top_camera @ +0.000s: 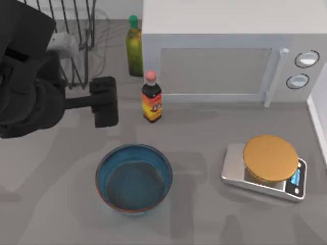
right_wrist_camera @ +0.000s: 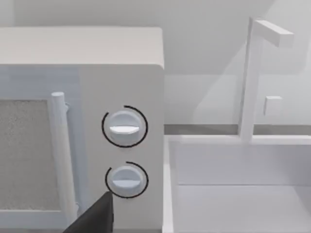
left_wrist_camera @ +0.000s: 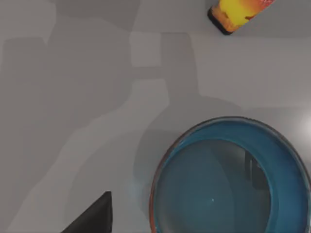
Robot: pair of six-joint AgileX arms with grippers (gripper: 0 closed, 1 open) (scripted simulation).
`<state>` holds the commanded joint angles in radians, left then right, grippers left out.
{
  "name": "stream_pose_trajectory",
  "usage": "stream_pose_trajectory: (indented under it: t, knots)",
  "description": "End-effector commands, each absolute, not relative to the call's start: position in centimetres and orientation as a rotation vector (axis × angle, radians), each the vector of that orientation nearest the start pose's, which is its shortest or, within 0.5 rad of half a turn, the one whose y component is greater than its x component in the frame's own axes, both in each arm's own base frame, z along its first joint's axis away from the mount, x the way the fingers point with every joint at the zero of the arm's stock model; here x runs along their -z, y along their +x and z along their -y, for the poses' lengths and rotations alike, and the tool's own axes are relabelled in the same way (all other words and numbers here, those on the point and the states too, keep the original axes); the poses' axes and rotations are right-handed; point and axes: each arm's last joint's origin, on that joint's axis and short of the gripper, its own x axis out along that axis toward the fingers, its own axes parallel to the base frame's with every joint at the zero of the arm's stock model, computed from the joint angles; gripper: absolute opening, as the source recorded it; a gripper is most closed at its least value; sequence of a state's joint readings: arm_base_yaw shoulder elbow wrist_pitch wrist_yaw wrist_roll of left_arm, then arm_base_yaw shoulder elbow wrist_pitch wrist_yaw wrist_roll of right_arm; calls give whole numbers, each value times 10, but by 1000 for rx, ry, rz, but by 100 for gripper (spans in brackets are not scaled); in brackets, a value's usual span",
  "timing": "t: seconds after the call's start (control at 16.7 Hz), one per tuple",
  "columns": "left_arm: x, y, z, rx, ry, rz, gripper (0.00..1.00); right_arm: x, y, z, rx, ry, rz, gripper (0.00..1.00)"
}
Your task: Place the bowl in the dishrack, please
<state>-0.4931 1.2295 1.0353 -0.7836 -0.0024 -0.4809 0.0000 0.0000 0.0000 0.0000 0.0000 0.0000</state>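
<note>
Blue bowl [top_camera: 134,177] sits ungrasped on the counter [top_camera: 204,132]; left end effector [top_camera: 104,102], finger state unclear, hovers between it and the far-left dishrack [top_camera: 76,30].

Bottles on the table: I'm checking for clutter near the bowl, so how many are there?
2. The green bottle stands at the back beside the microwave; the dark sauce bottle stands in front of it, behind the bowl.

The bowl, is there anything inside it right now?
No: the bowl shows only its bare greyish base, in the top and left wrist views. The table under it is bare.
</note>
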Motion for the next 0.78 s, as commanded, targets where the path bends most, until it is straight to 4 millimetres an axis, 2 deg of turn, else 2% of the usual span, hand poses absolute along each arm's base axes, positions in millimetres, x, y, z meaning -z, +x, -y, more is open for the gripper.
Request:
stream_pose_trajectory:
  t: [0.24, 0.48, 0.66, 0.78]
  knots:
    - [-268, 252, 185, 146, -126, -1323, 100, -160, 106, 1, 0, 0, 0, 100]
    - [-245, 267, 248, 67, -41, -1496, 100, -160, 106, 1, 0, 0, 0, 100]
    - [-232, 270, 277, 28, 2, -1556, 100, -160, 106, 1, 0, 0, 0, 100]
    - [-228, 270, 285, 17, 15, -1570, 100, -160, 106, 1, 0, 0, 0, 100]
